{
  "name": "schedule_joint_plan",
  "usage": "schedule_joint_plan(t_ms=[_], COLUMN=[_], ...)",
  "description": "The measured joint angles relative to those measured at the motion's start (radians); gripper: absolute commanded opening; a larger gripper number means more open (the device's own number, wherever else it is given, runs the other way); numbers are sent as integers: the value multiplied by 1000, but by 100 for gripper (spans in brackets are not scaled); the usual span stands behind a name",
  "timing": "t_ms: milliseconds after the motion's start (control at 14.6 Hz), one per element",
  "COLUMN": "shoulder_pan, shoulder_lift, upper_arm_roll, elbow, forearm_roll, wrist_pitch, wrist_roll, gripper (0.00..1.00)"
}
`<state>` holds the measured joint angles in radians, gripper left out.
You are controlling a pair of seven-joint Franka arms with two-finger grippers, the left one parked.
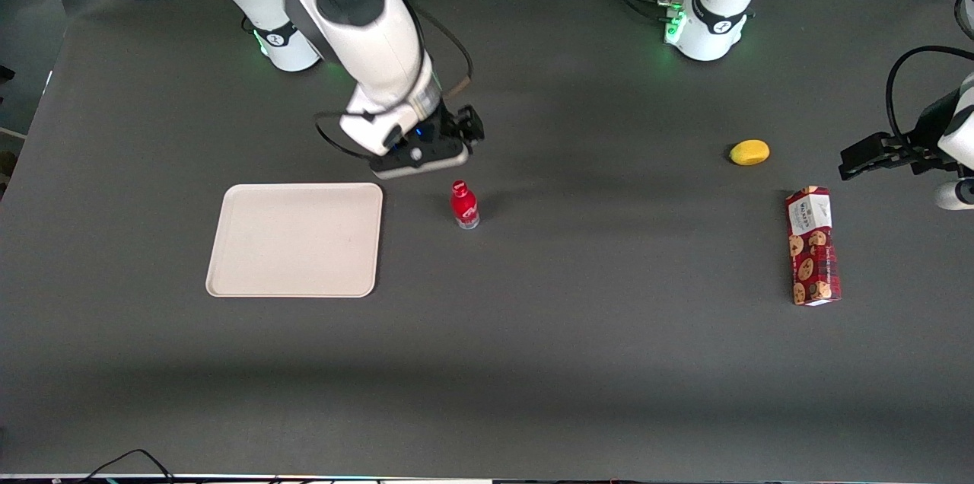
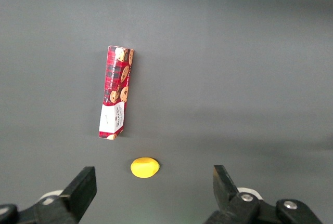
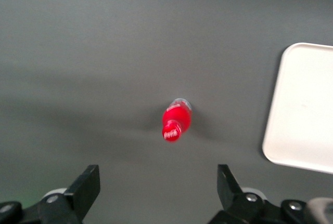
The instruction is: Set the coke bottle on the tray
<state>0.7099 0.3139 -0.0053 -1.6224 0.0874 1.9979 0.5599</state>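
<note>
Gripper (image 3: 156, 187) hovers above surface (image 1: 578, 332), fingers spread wide, nothing between them. Bottle (image 1: 464, 205) stands upright on surface, beside tray (image 1: 295, 239) but apart from it, slightly nearer front camera than gripper. From wrist view, red cap (image 3: 170, 132) points up toward gripper. Tray bare. Lemon (image 1: 749, 152) and cookie carton (image 1: 813, 246) lie well off toward parked arm's end.

A yellow lemon (image 1: 749, 152) lay on the dark table (image 1: 578, 332) toward the parked arm's end, a red cookie-print carton (image 1: 813, 246) flat near it, nearer the front edge
</note>
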Motion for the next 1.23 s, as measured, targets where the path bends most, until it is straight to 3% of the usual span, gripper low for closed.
schedule_joint_plan(t_ms=[205,547,1231], shoulder_pan=[3,4,14], shoulder_lift=[62,124,166], upper_arm_roll=[4,5,7], elbow=[-91,-96,-111], forearm_roll=[0,0,0], wrist_pitch=[106,184,199], wrist_roll=[0,0,0], gripper=[100,100,100])
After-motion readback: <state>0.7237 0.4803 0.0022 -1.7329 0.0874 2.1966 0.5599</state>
